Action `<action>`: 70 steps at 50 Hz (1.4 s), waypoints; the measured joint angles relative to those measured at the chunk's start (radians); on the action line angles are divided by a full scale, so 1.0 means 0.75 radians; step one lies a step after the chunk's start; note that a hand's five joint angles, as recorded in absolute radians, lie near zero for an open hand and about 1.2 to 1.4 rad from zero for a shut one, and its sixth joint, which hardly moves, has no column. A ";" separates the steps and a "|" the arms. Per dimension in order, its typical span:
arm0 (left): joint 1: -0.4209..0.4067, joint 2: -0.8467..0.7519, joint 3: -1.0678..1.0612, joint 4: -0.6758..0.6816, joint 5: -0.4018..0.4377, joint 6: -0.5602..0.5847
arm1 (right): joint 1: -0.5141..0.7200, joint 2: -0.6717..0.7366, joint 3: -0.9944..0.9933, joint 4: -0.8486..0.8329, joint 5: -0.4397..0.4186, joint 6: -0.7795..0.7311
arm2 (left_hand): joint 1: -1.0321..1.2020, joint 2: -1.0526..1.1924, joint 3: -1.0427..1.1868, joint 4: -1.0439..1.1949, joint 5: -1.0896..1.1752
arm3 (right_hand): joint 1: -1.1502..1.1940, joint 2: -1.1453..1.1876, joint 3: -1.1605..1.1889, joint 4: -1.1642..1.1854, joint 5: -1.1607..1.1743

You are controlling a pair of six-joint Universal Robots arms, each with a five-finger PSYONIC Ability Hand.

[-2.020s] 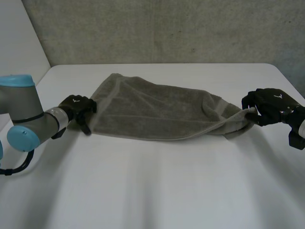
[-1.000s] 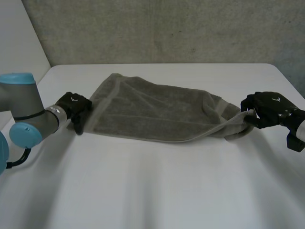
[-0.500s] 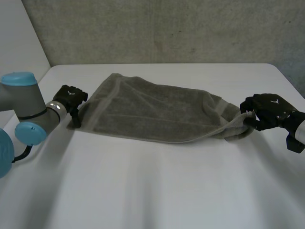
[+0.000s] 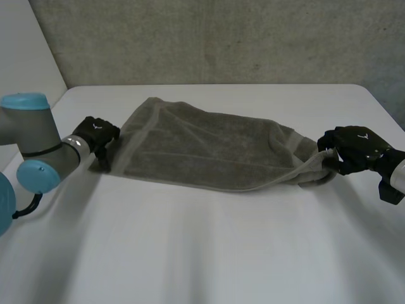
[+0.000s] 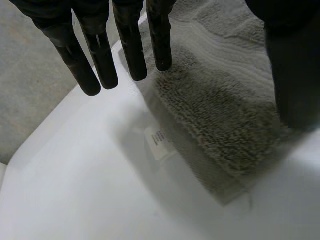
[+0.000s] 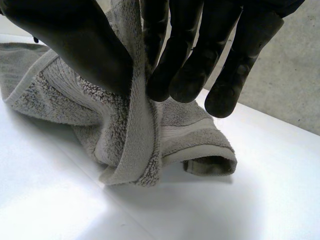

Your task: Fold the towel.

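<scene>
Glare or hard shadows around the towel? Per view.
Head view: table without glare, thin shadow at near edge of towel. Left wrist view: soft towel shadow covers its label. Right wrist view: bright patch on table beside bunched end, shadow beneath.

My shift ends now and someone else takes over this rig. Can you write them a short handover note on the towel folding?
Left hand: open, fingers straight, over the left-end corner of the towel. That corner lies flat on the white table, ungripped.
Right hand: shut on the towel's right end, cloth pinched between thumb and fingers and hanging down to the table.
Done: the towel lies stretched lengthwise between the hands, bunched at the right end.
Left: the fold itself. The left hand probably needs to grasp its corner first.
</scene>
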 measured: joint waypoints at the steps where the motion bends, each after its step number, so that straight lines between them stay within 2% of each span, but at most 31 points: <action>1: 0.001 0.010 -0.008 -0.016 0.001 0.001 | 0.000 0.000 0.001 0.000 0.000 0.000 | 0.000 0.000 0.000 0.000 -0.003 | 0.000 0.000 0.000 0.000 0.000; 14: 0.003 -0.003 -0.019 -0.048 0.004 0.016 | 0.003 -0.001 0.004 0.001 0.000 0.000 | 0.000 0.000 0.000 0.000 -0.008 | 0.000 0.000 0.000 0.000 0.000; 35: 0.001 -0.082 0.046 0.092 -0.008 0.011 | 0.001 0.004 0.004 -0.002 0.000 -0.004 | 0.000 0.000 0.000 0.000 -0.014 | 0.000 0.000 0.000 0.000 0.000; 52: -0.001 -0.113 0.093 0.099 -0.007 0.009 | 0.003 0.011 0.007 0.001 0.000 -0.045 | 0.008 0.007 0.010 0.007 -0.011 | 0.000 0.000 0.000 0.000 0.000; 61: -0.001 -0.112 0.094 0.100 0.000 0.004 | 0.003 0.014 0.007 0.001 0.000 -0.046 | 0.505 0.501 0.514 0.507 0.129 | 0.000 0.000 0.000 0.000 0.000; 70: -0.001 -0.114 0.095 0.100 0.003 0.000 | 0.003 0.018 0.008 0.001 0.000 -0.046 | 0.535 0.542 0.549 0.533 0.129 | 0.000 0.000 0.000 0.000 0.000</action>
